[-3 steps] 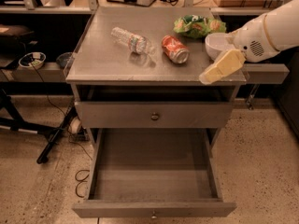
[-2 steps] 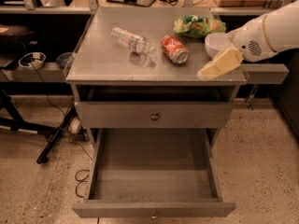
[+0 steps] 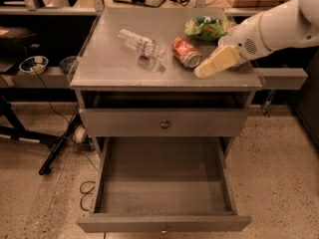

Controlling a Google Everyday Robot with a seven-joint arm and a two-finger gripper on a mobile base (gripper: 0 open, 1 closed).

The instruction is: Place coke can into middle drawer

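So far, in the camera view, the middle drawer [image 3: 164, 222] stands pulled out and empty below the cabinet top [image 3: 109, 68]. The coke can [image 3: 186, 53] lies on its side on that top, ungrasped. The gripper [image 3: 201, 73] hovers over the top, just beside the can; I cannot tell whether it is open or closed. Grasping and placing are left.

Tool [image 3: 203, 71] just beside coke can [image 3: 186, 52]

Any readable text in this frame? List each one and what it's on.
Nothing can be quoted.
Red can: white lettering, too blurred to read.
Water bottle: label band, unreadable.
Green bag: print unreadable.
Pincer, just right of the can: no markings visible.
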